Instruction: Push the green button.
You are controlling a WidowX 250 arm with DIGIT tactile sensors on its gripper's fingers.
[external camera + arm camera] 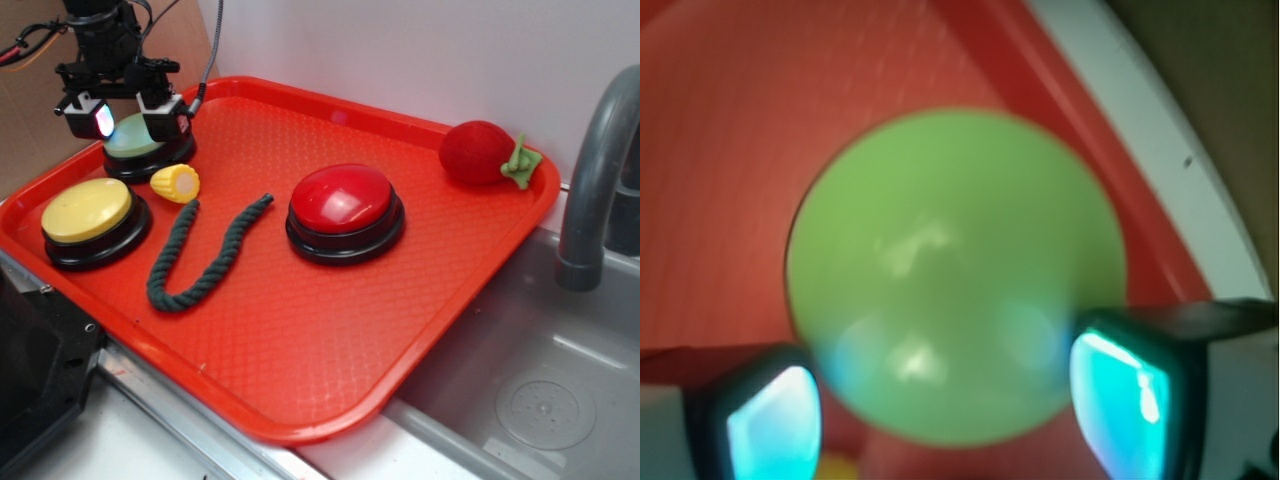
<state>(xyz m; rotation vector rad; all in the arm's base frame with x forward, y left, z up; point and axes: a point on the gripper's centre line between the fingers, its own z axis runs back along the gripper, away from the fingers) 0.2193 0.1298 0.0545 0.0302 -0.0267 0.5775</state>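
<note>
Gripper (124, 118), fingers spread wide, hangs directly over the green button (140, 140).

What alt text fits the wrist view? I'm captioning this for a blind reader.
A blurred close-up from above of the green button filling the frame on the red tray. The gripper is open, its fingertips at the bottom edge on either side of the dome.

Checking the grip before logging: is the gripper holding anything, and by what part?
Nothing is held. The gripper is open, its fingers either side above the green button.
</note>
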